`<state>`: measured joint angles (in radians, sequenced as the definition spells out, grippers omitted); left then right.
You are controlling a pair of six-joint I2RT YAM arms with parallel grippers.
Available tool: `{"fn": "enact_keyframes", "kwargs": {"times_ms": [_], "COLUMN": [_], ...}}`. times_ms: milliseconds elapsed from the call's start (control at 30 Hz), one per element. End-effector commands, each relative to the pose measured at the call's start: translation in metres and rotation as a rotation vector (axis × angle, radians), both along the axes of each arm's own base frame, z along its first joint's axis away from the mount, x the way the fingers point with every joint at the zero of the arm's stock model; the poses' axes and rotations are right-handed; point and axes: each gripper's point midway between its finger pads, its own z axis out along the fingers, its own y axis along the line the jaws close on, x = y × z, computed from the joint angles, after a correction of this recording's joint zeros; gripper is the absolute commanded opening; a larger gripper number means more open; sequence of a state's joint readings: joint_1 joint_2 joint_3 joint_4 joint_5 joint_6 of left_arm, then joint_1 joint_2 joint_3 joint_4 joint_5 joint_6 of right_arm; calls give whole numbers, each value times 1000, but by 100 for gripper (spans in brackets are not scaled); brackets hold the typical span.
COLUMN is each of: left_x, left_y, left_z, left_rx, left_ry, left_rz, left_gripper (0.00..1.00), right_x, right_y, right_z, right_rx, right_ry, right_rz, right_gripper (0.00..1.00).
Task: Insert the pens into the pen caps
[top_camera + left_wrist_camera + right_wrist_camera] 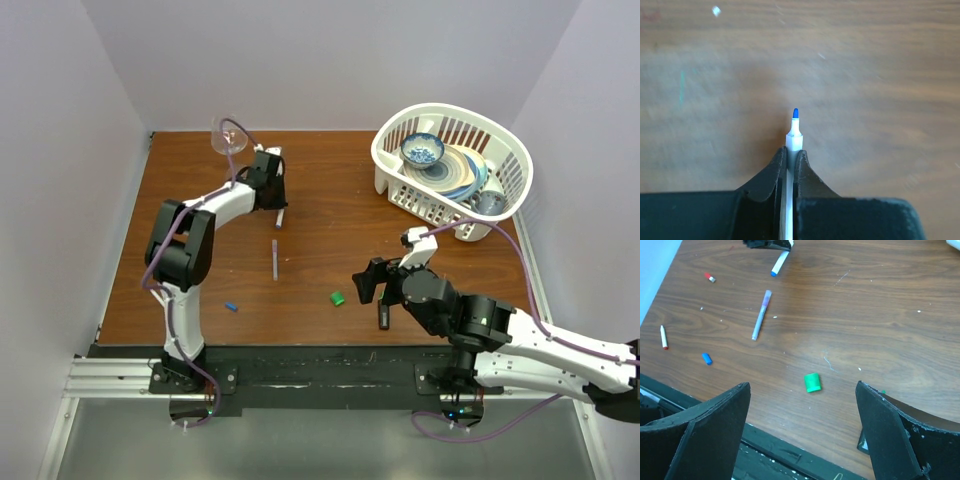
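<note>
Pen (794, 137), thin white plastic with a blue tip, is clenched in our left gripper (790, 159), its tip protruding ahead. Our right gripper (801, 386) stands released, with a small green plastic cap (812, 382) just ahead. We judge a colour mismatch possible, and the loose cap may skid when pressed.

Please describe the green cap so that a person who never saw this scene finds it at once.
On the brown wooden table, look near the front edge, just beside the open right gripper. The green cap lies there alone, thicker than the blue cap farther left and bright green.
</note>
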<state>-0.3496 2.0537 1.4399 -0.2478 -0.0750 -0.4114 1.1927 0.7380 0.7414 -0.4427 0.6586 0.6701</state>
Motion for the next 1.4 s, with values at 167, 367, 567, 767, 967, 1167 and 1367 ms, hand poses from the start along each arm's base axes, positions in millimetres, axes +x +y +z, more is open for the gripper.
{"fn": "enact_keyframes", "kwargs": {"times_ms": [167, 367, 567, 767, 967, 1167, 1367], "left_x": [-49, -102, -154, -192, -204, -211, -216], "left_y": [-55, -70, -70, -63, -62, -60, -60], "left_z": [148, 209, 249, 263, 274, 277, 273], "left_rx": [-485, -713, -894, -1018, -1052, -1075, -1093], "left_ry": [-256, -345, -416, -452, -471, -481, -464], "left_rz": [-123, -230, -315, -342, -368, -374, -371], "left_gripper": [0, 0, 0, 0, 0, 0, 0], "right_x": [5, 19, 45, 53, 56, 59, 67], "right_y": [39, 85, 107, 130, 147, 154, 160], "right_z": [36, 56, 77, 88, 94, 85, 82], "right_rx": [156, 324, 505, 586, 610, 612, 611], "right_ry": [-79, -1, -23, -20, -10, 16, 18], "right_rz": [101, 288, 350, 385, 434, 440, 426], "right_gripper": [86, 84, 79, 73, 65, 55, 45]}}
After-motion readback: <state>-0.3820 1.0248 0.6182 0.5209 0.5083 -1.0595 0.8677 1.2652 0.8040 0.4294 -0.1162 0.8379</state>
